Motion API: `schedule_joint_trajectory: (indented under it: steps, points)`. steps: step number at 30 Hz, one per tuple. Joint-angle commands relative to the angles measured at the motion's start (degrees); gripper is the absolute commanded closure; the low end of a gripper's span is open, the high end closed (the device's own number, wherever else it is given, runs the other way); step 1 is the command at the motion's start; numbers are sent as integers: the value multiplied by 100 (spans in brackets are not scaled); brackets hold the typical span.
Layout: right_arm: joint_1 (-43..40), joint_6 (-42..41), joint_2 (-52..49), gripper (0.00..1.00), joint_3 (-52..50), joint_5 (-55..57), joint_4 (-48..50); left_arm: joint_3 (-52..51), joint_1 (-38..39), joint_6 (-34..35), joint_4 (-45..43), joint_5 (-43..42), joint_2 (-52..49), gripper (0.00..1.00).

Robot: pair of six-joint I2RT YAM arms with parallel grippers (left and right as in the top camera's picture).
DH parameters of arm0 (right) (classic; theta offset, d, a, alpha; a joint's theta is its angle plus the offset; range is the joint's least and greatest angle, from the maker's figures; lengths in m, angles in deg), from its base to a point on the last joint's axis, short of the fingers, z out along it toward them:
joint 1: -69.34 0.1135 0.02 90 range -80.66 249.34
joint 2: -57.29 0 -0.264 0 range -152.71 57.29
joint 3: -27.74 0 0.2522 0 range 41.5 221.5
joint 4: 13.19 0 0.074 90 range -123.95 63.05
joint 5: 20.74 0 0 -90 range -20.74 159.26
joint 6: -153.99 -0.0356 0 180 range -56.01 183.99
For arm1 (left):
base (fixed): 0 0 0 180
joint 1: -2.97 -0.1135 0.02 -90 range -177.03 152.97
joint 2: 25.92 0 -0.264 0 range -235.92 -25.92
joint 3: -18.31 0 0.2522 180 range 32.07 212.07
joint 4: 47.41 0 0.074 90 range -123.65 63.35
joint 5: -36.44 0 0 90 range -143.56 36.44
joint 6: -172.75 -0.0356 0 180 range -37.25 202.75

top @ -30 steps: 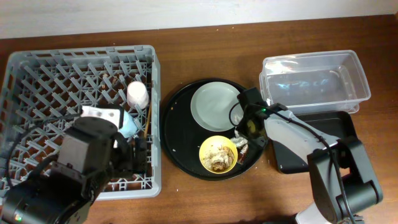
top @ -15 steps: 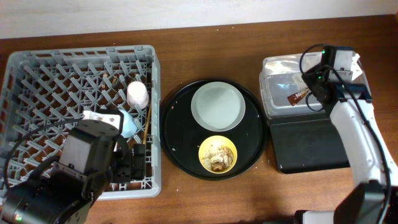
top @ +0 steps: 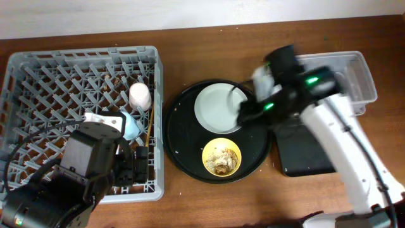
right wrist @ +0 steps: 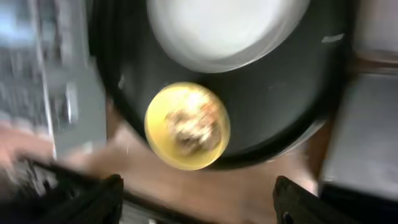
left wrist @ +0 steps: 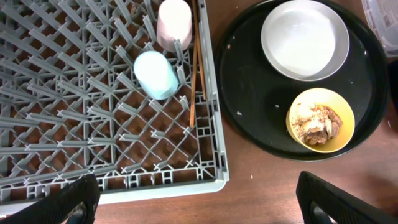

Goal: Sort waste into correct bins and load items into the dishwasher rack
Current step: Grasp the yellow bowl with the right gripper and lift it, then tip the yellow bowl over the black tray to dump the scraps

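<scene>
While my right arm shows only as a blur over the right rim of the large round black tray (top: 183, 136), my right gripper (right wrist: 198, 186) hangs above the tray near the small yellow bowl (right wrist: 187, 126), fingers spread and nothing between them. Pale beige rice-like food scraps (left wrist: 317, 121) are heaped in that bowl, which sits at the near side of the round tray, just beside the pale grey-white round plate (left wrist: 305, 39). My left gripper (left wrist: 198, 186) hovers wide apart and empty by the near right corner of the large square grey plastic dishwasher rack (top: 38, 69). The small pink cup (left wrist: 173, 22), the small blue cup (left wrist: 156, 74) and the two thin wooden chopsticks (left wrist: 194, 68) rest among the pegs along its right side. Further right on the wooden worktop (top: 209, 202) stand the clear rectangular plastic tub (top: 354, 76) and, nearer, the shallow black rectangular tray (top: 304, 155); my arm hides too much of them to tell what they hold. The bowl looks to be the piece in hand: light, stiff and smooth-walled, likely slippery under a pinch, with a loose load that would spill at any tilt. I would take it by the rim, one finger inside and one outside, on the side clear of the scraps, and carry it level. The plate is low and flat, and its raised edge offers the only purchase.
</scene>
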Motion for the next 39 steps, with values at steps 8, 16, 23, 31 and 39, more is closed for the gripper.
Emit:
schedule_joint_trajectory:
  steps: [8,16,23,31,39]
  points:
    - [3366,-334,-42,44,-2951,1674,3560,-7,-9,-7,-7,61,13,0]
    - [3373,-1108,-457,61,-3067,2127,3930,-7,-9,-4,-7,61,13,1]
    - [3405,-1137,-835,76,-3067,2013,3941,-7,-9,-7,-7,61,13,1]
    - [3362,-1189,-782,96,-2990,1932,3650,-7,-9,-7,-7,61,13,1]
    - [1176,-776,378,96,-1274,2083,717,-7,-9,-4,-7,61,13,1]
